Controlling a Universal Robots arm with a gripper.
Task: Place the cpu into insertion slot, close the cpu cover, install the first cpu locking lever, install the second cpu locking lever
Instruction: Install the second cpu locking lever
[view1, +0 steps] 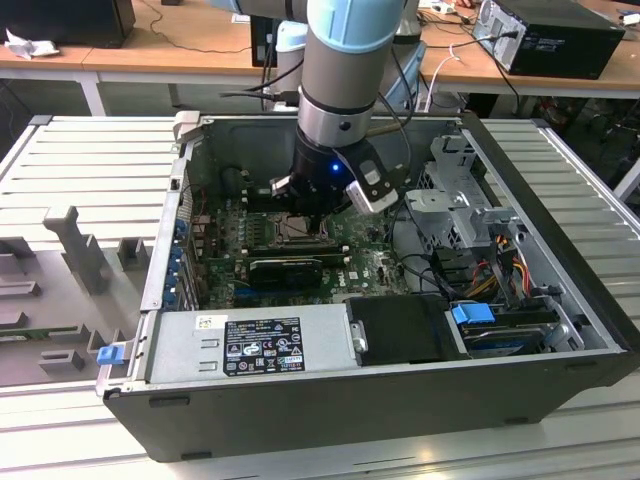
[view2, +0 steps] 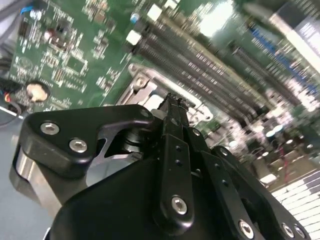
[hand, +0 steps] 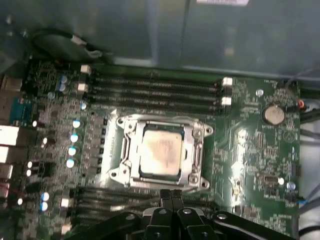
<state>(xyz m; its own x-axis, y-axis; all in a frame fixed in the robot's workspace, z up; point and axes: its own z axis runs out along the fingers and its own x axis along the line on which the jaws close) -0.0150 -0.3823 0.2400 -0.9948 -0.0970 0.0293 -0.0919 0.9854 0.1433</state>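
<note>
Gripper (hand: 171, 196), with its two black fingertips pressed together and nothing between them, hangs low over the green motherboard (hand: 250, 150) inside the open computer case (view1: 560, 380), poised at the near edge of the insertion slot (hand: 160, 150). First wrist view: the cpu (hand: 160, 151), its pale tan face up, lies seated square in the slot; the cpu cover (hand: 196, 134), a silver-grey frame, lies flat around it, so placing and closing appear done. Long black memory slots (hand: 155, 87) run along the far side of the socket, and a coin cell (hand: 274, 115) sits well apart from it. Second wrist view: the clenched fingertips (view2: 172, 107) point at the socket's metal corner (view2: 142, 82). Judged from this, the step in hand is a locking lever, though no lever can be made out with certainty. Doing it well calls for pushing the thin wire from the side with the closed tips, sweeping it under its retaining hook without scraping the board or pressing on the chip.
</note>
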